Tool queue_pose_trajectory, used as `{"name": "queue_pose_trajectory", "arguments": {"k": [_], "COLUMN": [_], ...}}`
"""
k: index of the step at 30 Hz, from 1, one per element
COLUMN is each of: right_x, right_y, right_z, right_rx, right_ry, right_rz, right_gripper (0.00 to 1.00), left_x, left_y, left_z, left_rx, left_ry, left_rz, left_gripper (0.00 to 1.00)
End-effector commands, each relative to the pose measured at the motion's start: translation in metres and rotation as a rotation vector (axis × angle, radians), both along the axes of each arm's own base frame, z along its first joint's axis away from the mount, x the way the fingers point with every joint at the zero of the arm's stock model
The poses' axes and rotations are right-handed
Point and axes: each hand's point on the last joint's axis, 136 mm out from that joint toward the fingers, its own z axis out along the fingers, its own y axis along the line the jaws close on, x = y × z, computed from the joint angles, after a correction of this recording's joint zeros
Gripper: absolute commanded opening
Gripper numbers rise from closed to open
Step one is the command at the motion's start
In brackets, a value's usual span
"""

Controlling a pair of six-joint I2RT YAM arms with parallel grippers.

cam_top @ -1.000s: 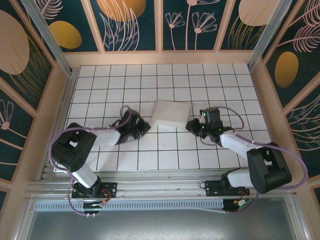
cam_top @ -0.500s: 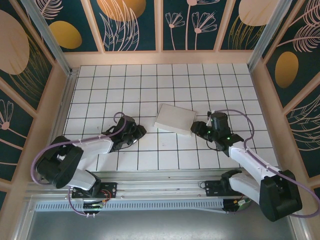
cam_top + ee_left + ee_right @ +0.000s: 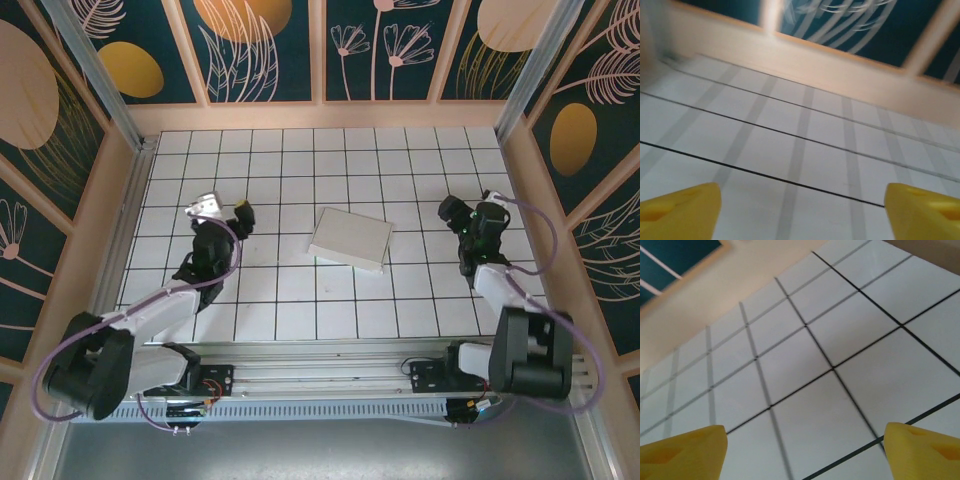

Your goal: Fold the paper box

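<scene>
The paper box [image 3: 350,238] lies flat and closed on the white grid table [image 3: 300,160], near the middle and slightly skewed. My left gripper [image 3: 225,208] is well to its left, raised and open, about two tiles from the box. My right gripper [image 3: 470,211] is off to the box's right, also open and apart from it. In the left wrist view the yellow fingertips [image 3: 680,205] stand wide apart around the left gripper [image 3: 802,210], with bare tiles between them. The right wrist view shows the right gripper [image 3: 805,450] the same way, with its yellow fingertips [image 3: 682,447] spread.
Wooden walls [image 3: 330,115] with dark floral panels ring the table on three sides. The left arm's purple cable [image 3: 60,350] loops near its base, and the right arm's base [image 3: 525,355] sits at the near right. A metal rail [image 3: 320,378] runs along the near edge.
Both grippers have let go of the box's sides and drawn back outward and upward, left to the left, right to the right. The box slid slightly right and now lies alone.
</scene>
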Motion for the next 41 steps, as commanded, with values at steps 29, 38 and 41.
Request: {"name": "queue_pose_trajectory", "arguments": {"k": [29, 38, 41], "right_x": [-0.012, -0.010, -0.012], "right_y": [0.031, 0.030, 0.031], "right_z": [-0.005, -0.006, -0.005], "right_rx": [-0.350, -0.349, -0.351], "right_ry": [-0.319, -0.311, -0.320], "right_rz": [0.182, 0.179, 0.178], "right_gripper": [0.99, 0.99, 0.99], "left_x": [0.010, 0.011, 0.011], "left_y": [0.093, 0.093, 0.092], "left_z": [-0.043, -0.042, -0.042], "left_rx": [0.196, 0.197, 0.196], "left_ry": [-0.068, -0.071, -0.071], "left_rz": [0.011, 0.011, 0.010], "left_gripper": [0.99, 0.99, 0.99]}}
